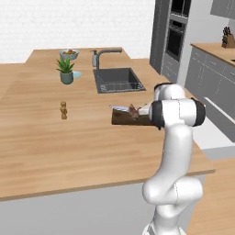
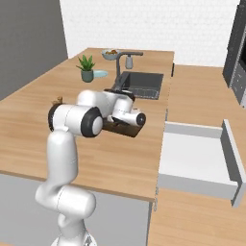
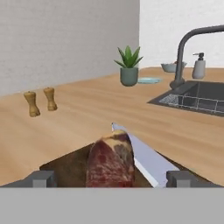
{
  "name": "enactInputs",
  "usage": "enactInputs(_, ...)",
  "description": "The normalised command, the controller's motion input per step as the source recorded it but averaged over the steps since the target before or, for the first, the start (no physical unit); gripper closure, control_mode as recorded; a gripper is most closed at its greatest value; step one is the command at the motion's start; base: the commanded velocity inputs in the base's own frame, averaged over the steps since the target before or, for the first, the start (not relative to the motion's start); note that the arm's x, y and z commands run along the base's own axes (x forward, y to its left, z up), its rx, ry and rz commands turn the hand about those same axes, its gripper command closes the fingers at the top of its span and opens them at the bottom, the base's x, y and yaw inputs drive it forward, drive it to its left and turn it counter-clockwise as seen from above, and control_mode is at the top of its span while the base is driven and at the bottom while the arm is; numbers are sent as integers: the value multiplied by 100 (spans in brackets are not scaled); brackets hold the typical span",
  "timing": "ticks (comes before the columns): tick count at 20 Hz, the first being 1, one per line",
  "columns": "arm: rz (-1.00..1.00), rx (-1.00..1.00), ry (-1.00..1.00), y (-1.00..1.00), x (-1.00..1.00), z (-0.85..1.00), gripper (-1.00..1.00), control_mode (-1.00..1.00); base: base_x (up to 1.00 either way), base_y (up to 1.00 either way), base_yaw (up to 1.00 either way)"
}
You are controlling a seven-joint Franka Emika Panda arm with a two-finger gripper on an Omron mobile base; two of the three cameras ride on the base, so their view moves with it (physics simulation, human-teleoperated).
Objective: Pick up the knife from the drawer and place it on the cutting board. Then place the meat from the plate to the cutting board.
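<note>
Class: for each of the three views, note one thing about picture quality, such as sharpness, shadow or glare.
Left base view: flat, even light, no glare on the counter. Right base view: soft overall, the open drawer only faintly shaded inside. Hand view: the meat and knife up close look smeared, and the plant is crisper.

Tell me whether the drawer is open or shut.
Open: the drawer juts out from the counter, its white inside showing nothing in it.
</note>
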Motion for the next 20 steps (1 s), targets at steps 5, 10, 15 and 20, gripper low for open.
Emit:
enactInputs(5, 1, -1, -12, 2, -40, 83, -100, -100, 0, 0, 0)
enactInputs(10, 3, -1, -16, 10, -67, 94, -100, -100, 0, 0, 0)
enactInputs(15, 4, 0, -16, 6, -72, 95, -100, -100, 0, 0, 0)
enactInputs(20, 6, 0, -16, 0, -87, 77, -100, -100, 0, 0, 0)
